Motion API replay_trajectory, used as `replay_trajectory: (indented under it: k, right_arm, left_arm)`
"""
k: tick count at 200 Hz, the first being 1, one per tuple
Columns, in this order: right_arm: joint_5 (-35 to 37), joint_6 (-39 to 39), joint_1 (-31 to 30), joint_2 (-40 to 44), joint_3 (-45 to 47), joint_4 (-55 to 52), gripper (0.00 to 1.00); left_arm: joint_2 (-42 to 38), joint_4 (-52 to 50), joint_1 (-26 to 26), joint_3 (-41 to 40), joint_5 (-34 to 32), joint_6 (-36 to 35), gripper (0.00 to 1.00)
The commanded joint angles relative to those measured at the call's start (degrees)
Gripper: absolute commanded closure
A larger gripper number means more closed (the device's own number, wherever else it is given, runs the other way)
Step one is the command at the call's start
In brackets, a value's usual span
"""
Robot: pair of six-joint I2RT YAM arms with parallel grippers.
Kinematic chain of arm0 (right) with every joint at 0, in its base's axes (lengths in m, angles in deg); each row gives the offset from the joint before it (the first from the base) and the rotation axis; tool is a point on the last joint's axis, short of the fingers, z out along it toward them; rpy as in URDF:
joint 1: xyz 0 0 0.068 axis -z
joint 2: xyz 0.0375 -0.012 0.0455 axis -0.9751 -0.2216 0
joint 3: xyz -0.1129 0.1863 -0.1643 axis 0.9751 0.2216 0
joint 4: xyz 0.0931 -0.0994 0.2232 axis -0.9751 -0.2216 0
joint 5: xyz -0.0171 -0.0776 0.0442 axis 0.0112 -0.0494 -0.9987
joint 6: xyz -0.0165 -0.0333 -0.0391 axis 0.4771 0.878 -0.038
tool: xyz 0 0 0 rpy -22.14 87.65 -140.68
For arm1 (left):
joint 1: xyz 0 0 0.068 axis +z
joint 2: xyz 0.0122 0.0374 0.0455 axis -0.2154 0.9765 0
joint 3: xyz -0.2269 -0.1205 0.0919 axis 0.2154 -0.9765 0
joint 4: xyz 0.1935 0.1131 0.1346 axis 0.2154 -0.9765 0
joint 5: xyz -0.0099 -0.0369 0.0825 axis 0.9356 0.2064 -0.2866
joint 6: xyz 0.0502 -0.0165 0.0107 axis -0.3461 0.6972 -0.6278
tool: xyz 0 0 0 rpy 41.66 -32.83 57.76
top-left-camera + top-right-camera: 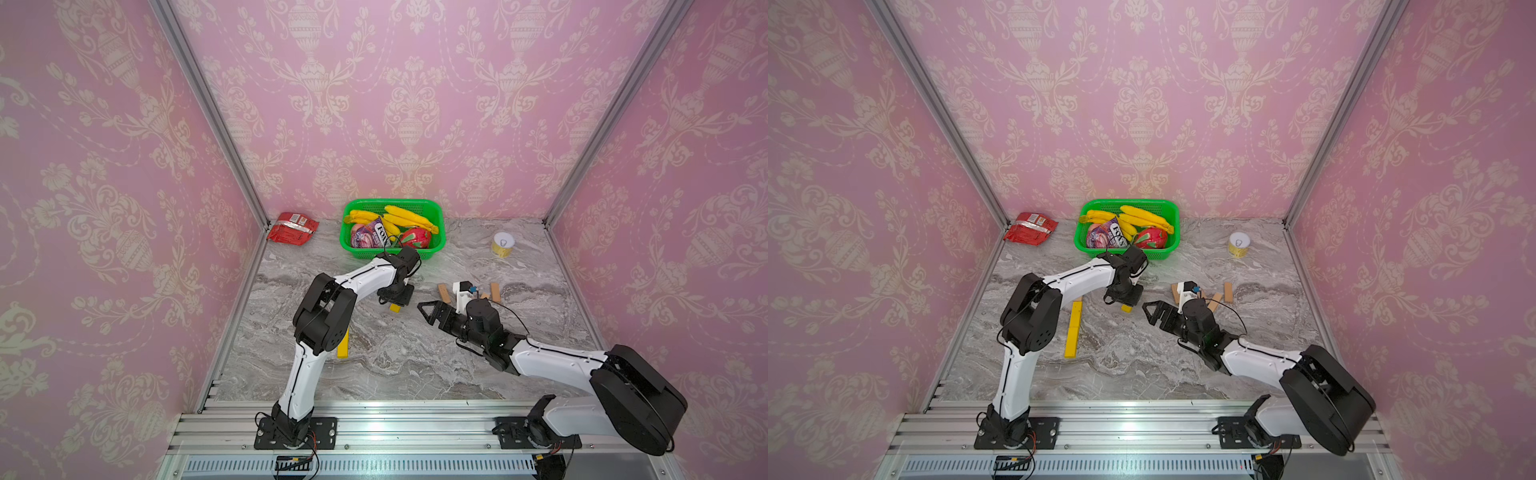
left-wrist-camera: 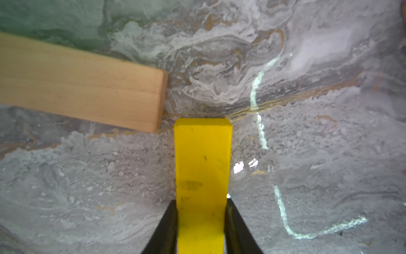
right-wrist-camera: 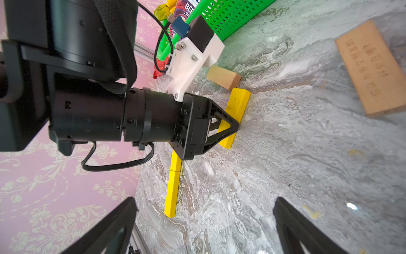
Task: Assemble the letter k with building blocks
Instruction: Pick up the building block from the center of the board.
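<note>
Yellow block point(image 2: 203, 158) pinched between left tool point(image 2: 201, 200) jaws.

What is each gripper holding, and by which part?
The left gripper clamps the yellow block across its long sides. The right gripper is open, holding nothing.
</note>
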Motion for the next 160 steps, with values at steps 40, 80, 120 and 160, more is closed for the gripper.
replay_trajectory:
  k: [40, 80, 120, 160]
  right_arm:
    - [-1.6, -1.9, 0.2, -1.7, -3.4, -3.8, 0.0]
    - [-1.3, -1.2, -1.8, -3.7, -7.6, -8.4, 0.0]
    - [2.9, 0.7, -7.6, -5.8, -14.9, -16.2, 0.0]
    - [5.2, -2.7, -12.0, -8.9, -16.4, -12.5, 0.0]
  left_arm:
    - [-3.4, -2.1, -0.4, -1.6, -1.7, 0.0, 0.7]
    - [-8.5, -3.4, -0.4, -4.4, -2.8, -0.7, 0.71]
    - [-12.3, -7.1, -0.3, -4.9, -5.8, -2.1, 0.71]
    - [-14.8, -8.7, 0.1, -6.9, -5.9, -3.7, 0.71]
